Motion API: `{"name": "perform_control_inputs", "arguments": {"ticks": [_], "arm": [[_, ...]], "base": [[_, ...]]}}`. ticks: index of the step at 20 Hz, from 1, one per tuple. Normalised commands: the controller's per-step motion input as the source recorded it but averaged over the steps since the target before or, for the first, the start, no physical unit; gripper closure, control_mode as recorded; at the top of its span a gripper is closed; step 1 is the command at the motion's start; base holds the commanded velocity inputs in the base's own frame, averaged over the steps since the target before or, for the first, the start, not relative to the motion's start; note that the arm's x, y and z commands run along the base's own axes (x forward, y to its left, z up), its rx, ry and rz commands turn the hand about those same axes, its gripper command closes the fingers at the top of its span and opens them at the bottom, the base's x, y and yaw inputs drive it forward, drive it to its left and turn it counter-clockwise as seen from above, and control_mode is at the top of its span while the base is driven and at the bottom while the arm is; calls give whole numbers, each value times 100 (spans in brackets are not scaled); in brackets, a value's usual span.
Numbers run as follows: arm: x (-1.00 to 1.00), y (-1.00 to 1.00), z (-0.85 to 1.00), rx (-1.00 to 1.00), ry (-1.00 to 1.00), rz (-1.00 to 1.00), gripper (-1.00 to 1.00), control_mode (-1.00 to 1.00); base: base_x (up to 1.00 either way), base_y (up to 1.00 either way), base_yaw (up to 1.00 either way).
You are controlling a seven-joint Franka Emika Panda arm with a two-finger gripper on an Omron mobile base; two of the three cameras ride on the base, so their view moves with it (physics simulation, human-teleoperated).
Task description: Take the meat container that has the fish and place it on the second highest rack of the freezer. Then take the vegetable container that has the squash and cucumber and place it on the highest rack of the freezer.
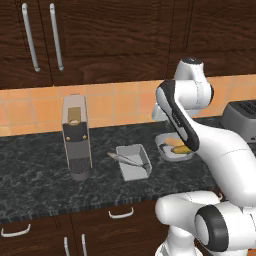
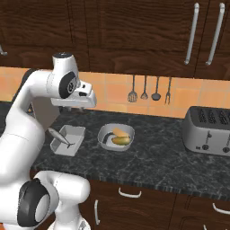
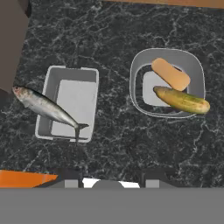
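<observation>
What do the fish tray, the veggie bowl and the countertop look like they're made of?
Fish tray: plain matte grey, likely plastic, with no shine or grain. Veggie bowl: same flat grey with rounded corners, plastic or possibly metal. Countertop: dark stone look, black with pale marbled veins, probably polished granite.

Two base cameras behind the arm, one hand camera looking down.
Left and right base views look forward and down at the black marbled stone counter, both sharing the grey rectangular tray and grey rounded bowl. Hand view looks near-straight down, closer, on the same tray and bowl; its height is probably moderate.
</observation>
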Motion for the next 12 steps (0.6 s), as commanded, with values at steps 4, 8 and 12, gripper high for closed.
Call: {"name": "perform_control_inputs", "arguments": {"ticks": [4,8,12], "arm": [[-58,11,0,0,0,1,-100,-100],[-97,63,-7,-4,1,18,-100,-100],[-27,31,-43,0,9,41,-100,-100]], "base": [[0,0,0],[0,0,0],[0,0,0]]}}
